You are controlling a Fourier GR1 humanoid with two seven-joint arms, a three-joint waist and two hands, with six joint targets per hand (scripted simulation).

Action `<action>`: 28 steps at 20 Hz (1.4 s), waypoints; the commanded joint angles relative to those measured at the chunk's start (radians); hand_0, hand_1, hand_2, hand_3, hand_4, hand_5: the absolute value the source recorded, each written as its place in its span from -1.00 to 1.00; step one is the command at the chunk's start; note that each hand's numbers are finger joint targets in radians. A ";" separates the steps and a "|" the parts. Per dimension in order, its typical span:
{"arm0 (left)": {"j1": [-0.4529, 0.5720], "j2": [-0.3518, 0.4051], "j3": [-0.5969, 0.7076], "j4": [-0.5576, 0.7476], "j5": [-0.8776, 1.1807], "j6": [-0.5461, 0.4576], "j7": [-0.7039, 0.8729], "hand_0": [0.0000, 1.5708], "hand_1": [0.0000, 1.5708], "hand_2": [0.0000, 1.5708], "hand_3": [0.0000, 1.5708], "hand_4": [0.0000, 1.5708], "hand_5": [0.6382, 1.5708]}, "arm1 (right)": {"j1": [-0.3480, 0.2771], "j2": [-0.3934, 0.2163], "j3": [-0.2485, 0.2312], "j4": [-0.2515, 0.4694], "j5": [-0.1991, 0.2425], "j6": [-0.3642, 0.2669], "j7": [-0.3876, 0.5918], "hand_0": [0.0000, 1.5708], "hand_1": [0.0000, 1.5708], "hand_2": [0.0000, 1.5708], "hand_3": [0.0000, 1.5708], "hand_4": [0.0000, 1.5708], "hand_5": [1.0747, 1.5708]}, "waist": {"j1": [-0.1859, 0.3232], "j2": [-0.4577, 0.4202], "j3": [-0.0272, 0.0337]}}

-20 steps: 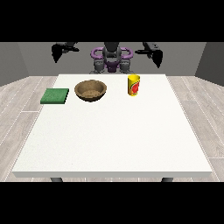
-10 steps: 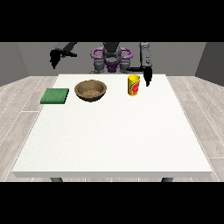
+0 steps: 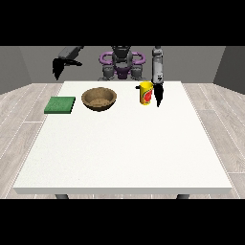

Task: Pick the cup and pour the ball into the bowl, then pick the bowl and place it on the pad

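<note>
Cup (image 3: 146,93), yellow with a red label, stands upright near the surface's (image 3: 124,153) far edge, right of middle. The robot hand at the view's right (image 3: 158,94) hangs just beside it, fingers pointing down, released. Wooden bowl (image 3: 99,99) sits left of the cup; green pad (image 3: 60,105) lies near the far left corner. The robot hand at the view's left (image 3: 58,68) hangs beyond that corner, its fingers' state I cannot tell

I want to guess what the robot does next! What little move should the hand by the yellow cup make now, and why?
Probably shift a little sideways toward the yellow cup and close around it. The hand at the view's right hangs just beside the cup, apparently not holding it, and the cup stands upright, away from the wooden bowl, so nothing can be poured yet.
</note>
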 commanded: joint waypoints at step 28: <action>-0.235 0.297 -0.200 0.163 -0.441 0.361 0.364 0.85 0.85 1.00 1.00 1.00 0.40 | 0.007 -0.074 -0.075 0.255 -0.003 0.045 0.015 -1.00 -1.00 -1.00 -1.00 -1.00 0.99 | 0.055 -0.257 0.0059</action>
